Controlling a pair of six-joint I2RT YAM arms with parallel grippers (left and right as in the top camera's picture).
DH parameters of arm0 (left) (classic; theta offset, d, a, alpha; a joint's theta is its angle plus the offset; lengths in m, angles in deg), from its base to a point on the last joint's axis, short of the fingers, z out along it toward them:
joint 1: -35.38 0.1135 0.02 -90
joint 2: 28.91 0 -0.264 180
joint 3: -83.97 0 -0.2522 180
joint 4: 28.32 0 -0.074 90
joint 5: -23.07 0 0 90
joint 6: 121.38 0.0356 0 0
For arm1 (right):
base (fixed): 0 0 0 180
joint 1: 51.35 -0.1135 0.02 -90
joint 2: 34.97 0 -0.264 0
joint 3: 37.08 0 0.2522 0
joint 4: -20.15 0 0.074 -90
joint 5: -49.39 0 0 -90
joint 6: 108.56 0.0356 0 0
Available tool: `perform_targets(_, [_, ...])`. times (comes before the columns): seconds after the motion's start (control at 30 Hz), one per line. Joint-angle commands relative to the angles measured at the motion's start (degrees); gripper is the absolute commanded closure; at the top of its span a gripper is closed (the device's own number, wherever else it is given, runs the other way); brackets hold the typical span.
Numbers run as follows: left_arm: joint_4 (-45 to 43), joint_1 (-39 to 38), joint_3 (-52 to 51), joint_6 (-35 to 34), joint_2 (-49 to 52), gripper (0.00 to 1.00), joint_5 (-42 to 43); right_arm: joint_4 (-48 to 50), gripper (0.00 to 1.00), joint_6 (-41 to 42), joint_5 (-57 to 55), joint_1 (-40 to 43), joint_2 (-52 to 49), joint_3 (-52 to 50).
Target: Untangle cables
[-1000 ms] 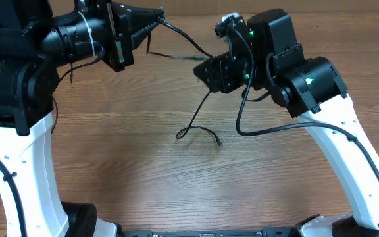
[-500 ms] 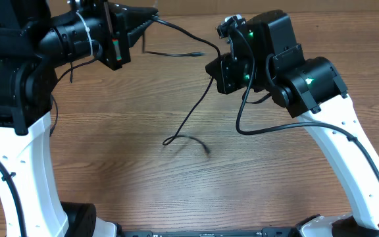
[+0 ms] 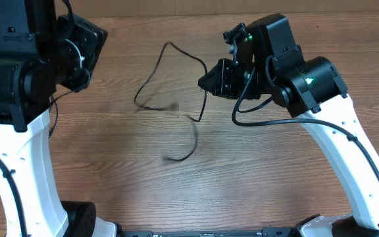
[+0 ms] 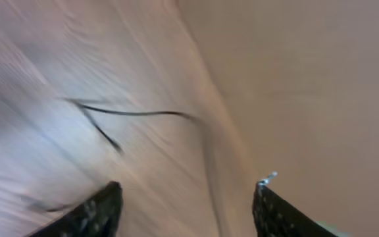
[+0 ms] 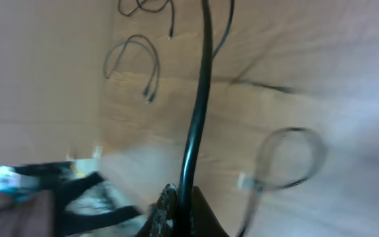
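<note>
Cable [image 4: 137, 113] now free of left hand [image 4: 186, 197]

Hanging above the table [image 3: 110, 184], a cable [image 3: 195, 135] left of the right pincer [image 3: 201, 82] (its middle part in it)

A wooden table [image 3: 124, 191] with brown grain fills the overhead view. A plain tan surface [image 4: 308, 79] rises along its far edge.

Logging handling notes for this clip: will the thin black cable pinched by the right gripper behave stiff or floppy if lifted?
Probably floppy: the cable trails from the right gripper in loose bends over the table. Likely light, since a single pinch holds it. It might slide in that grip, being so thin.
</note>
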Motion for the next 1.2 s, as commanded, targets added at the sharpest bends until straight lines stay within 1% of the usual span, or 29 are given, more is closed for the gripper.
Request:
perform_targets(0.0, [1.7, 0.3, 0.1, 17.9, 1.8, 0.32, 0.5, 0.6, 0.96, 9.0, 5.6, -0.2, -0.1, -0.1])
perform_targets(0.03, [2.1, 0.3, 0.1, 21.9, 2.1, 0.28, 3.4, 0.9, 0.96, 10.4, 6.0, -0.2, -0.1, -0.1])
perform_targets(0.13, [2.3, 0.2, 0.1, 34.8, 3.0, 0.25, 16.3, 1.6, 0.96, 13.5, 6.0, -0.2, -0.1, -0.1])
perform_targets(0.17, [2.2, 0.2, 0.1, 38.1, 3.1, 0.22, 20.7, 1.9, 0.96, 13.5, 6.0, -0.2, -0.1, -0.1])
perform_targets(0.2, [2.1, 0.2, 0.1, 39.6, 3.3, 0.19, 23.4, 2.0, 0.96, 13.2, 6.0, -0.2, -0.1, -0.1])
perform_targets(0.23, [2.1, 0.2, 0.1, 39.6, 3.3, 0.2, 24.9, 2.0, 0.96, 12.1, 6.0, -0.2, -0.1, -0.1])
perform_targets(0.27, [2.1, 0.2, 0.1, 37.3, 3.5, 0.24, 25.5, 2.0, 0.96, 9.6, 6.0, -0.2, -0.1, -0.1])
perform_targets(0.3, [2.3, 0.2, 0.1, 34.3, 3.6, 0.25, 25.5, 1.9, 0.96, 6.6, 6.0, -0.2, -0.1, -0.1])
perform_targets(0.4, [3.6, -0.2, 0.1, 26.7, 3.9, 0.24, 25.6, 1.0, 0.96, -1.0, 6.0, -0.2, -0.1, -0.1])
perform_targets(0.5, [3.8, -1.9, 0.1, 22.9, 4.0, 0.23, 25.6, 0.7, 0.96, -6.8, 6.2, -0.2, -0.2, -0.1])
perform_targets(0.6, [3.7, -4.3, 0.1, 19.1, 4.0, 0.21, 25.4, 0.6, 0.96, -10.7, 6.3, -0.6, -0.2, -0.1])
perform_targets(0.87, [3.3, -10.1, 0.1, 11.5, 6.5, 0.28, 23.5, 2.6, 0.96, -11.4, 6.4, -4.5, -0.2, -0.1])
perform_targets(0.93, [3.3, -10.8, 0.1, 11.2, 7.8, 0.28, 24.0, 3.6, 0.96, -11.3, 6.3, -5.7, -0.2, -0.1])
perform_targets(1.03, [3.4, -11.5, 0.1, 11.3, 9.9, 0.33, 25.0, 4.2, 0.96, -11.3, 6.2, -6.5, -0.2, -0.1])
perform_targets(1.1, [3.5, -11.5, 0.1, 11.3, 11.0, 0.34, 26.4, 4.2, 0.96, -11.3, 6.2, -6.5, -0.2, -0.1])
perform_targets(1.17, [3.5, -11.5, 0.1, 11.3, 11.8, 0.34, 28.5, 4.3, 0.96, -11.3, 6.2, -6.5, -0.2, -0.1])
